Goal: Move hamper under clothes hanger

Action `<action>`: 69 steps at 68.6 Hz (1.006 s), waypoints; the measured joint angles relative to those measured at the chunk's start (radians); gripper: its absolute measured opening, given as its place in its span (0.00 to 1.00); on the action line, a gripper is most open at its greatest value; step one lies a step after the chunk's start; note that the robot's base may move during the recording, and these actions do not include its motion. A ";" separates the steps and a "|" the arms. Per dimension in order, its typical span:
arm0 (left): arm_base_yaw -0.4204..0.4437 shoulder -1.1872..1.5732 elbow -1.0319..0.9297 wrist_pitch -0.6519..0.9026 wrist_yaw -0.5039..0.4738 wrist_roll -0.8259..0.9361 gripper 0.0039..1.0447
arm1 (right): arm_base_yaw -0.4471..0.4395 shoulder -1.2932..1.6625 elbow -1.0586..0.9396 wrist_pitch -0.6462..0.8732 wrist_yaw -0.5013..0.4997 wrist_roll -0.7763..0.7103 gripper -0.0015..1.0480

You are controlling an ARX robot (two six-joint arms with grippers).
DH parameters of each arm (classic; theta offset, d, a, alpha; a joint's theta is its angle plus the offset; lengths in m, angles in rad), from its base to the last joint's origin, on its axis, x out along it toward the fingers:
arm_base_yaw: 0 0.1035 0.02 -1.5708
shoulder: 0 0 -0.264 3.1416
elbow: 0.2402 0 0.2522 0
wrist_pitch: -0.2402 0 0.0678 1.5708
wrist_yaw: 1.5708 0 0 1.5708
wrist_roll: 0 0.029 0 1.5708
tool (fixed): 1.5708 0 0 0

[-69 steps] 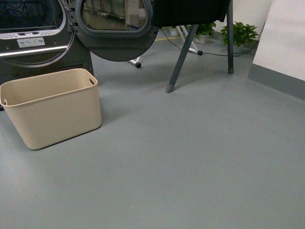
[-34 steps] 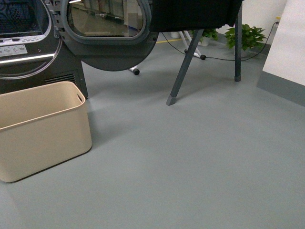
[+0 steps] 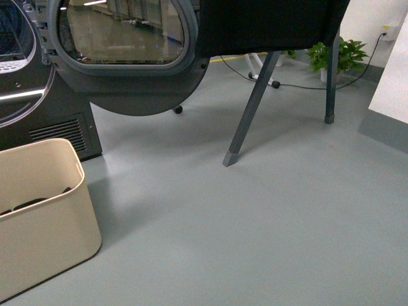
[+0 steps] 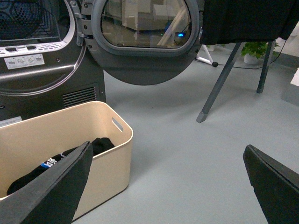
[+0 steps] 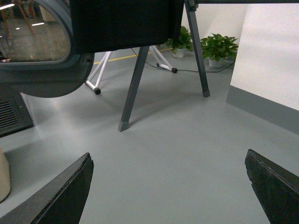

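Observation:
The beige hamper (image 3: 44, 223) stands on the grey floor at the lower left of the front view, in front of the dryer. It also shows in the left wrist view (image 4: 107, 154) with dark clothes (image 4: 56, 161) inside. The clothes hanger (image 3: 252, 105) with slanted grey legs and a black top stands further back to the right; it also shows in the right wrist view (image 5: 135, 79). My left gripper (image 4: 168, 186) is open and empty beside the hamper's near end. My right gripper (image 5: 168, 189) is open and empty over bare floor. Neither arm shows in the front view.
The dark grey dryer (image 3: 38, 121) stands behind the hamper, its round door (image 3: 127, 51) swung open towards the hanger. A white tubular frame with black wheels (image 5: 98, 74), potted plants (image 3: 338, 54), a cable and a white wall panel (image 5: 271, 60) lie beyond.
The view has moved forward and to the right: the hamper has slid to the lower left corner and the hanger's legs and the dryer door look larger and nearer.

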 joint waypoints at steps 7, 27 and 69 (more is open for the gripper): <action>0.000 0.000 0.000 0.000 0.000 0.000 0.94 | 0.000 0.000 0.000 0.000 -0.001 0.000 0.92; 0.000 -0.001 0.000 0.000 0.000 0.000 0.94 | 0.000 0.000 0.000 0.000 0.000 0.000 0.92; -0.001 0.001 0.000 0.000 -0.002 0.000 0.94 | 0.000 0.000 0.000 0.000 -0.002 0.000 0.92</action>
